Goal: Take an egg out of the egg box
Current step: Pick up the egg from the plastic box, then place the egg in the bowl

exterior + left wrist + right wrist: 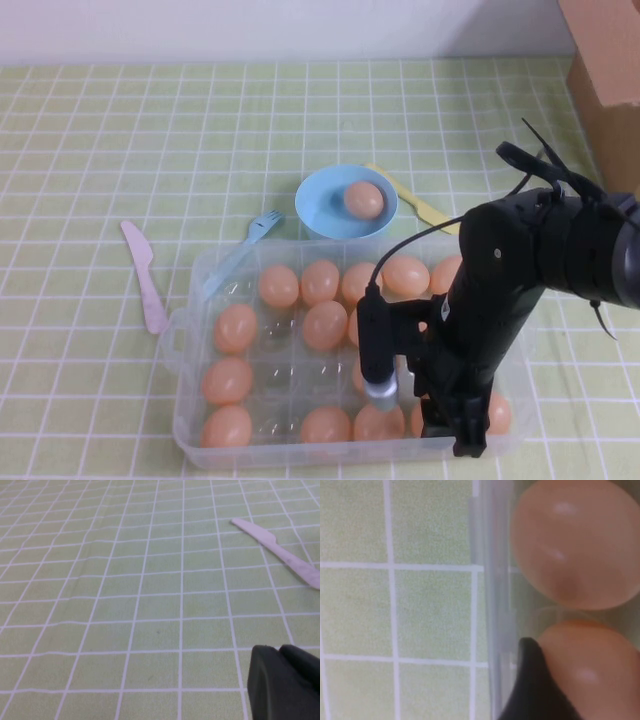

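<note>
While the right gripper [455, 425] is lowered into the near right corner of the egg box [190, 435], the main risk is a poor grasp on the egg [590, 672]. One dark finger [532, 690] sits against the side of this egg, between it and the clear box wall. If the jaws close off-centre, the smooth shell is likely to slip out or roll in its dimple. If the finger wedges against the wall, lifting may drag the whole box along. Too much closing force could crack the shell. A neighbouring egg [577, 540] lies just beside the target, so a sideways drift of the gripper could knock it.

Right gripper state: the jaws stand partly open around the egg, with one finger touching it. The opposite finger is not visible, so a secure hold cannot be confirmed; treat the egg as contacted, not yet held. The egg rests in its dimple directly under the gripper, in the box row nearest the robot.

Left gripper [285, 682]: only a dark edge of it shows in its wrist view, parked over bare surface well away from the box, with a pink plastic knife [280, 552] ahead of it. Its jaws are closed.

Beyond the right gripper, past the far edge of the box, a light-blue bowl [320, 200] already contains one egg.
</note>
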Tool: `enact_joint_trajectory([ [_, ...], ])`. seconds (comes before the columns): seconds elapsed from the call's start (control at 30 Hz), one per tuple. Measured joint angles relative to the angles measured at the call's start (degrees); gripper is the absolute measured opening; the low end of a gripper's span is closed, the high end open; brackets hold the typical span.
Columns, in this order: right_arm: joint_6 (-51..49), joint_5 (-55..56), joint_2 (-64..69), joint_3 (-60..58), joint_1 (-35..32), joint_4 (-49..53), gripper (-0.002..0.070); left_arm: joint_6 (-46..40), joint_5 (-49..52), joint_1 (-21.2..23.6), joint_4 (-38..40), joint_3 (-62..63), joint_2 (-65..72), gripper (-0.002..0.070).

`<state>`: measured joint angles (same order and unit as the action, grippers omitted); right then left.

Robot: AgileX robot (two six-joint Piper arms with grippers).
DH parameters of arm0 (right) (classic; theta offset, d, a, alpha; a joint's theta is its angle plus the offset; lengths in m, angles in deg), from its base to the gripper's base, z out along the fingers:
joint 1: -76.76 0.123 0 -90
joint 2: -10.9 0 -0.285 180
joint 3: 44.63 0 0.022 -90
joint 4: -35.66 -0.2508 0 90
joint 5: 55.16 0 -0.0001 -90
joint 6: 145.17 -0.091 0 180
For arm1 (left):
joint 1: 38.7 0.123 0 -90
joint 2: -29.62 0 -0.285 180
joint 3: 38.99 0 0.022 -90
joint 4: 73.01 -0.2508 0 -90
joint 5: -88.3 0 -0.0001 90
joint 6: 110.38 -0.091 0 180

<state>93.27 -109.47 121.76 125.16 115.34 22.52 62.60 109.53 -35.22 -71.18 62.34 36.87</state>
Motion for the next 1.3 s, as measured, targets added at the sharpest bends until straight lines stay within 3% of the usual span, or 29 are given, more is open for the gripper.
enact_joint_trajectory([
  [0.37,-9.00,-6.81,-6.05,12.38,0.00,8.39,0.0368,0.00,0.00,0.00,0.00,0.00,0.00,-0.0004],
  [0.6,-16.70,-1.18,-2.65,23.05,-1.74,16.36,0.0368,0.00,0.00,0.00,0.00,0.00,0.00,-0.0004],
  [1.03,-18.11,6.84,19.59,42.97,-4.66,12.73,0.0368,0.00,0.00,0.00,0.00,0.00,0.00,-0.0004],
  [1.3,-18.11,10.34,23.87,45.00,-4.75,8.90,0.0368,0.00,0.00,0.00,0.00,0.00,0.00,-0.0004],
])
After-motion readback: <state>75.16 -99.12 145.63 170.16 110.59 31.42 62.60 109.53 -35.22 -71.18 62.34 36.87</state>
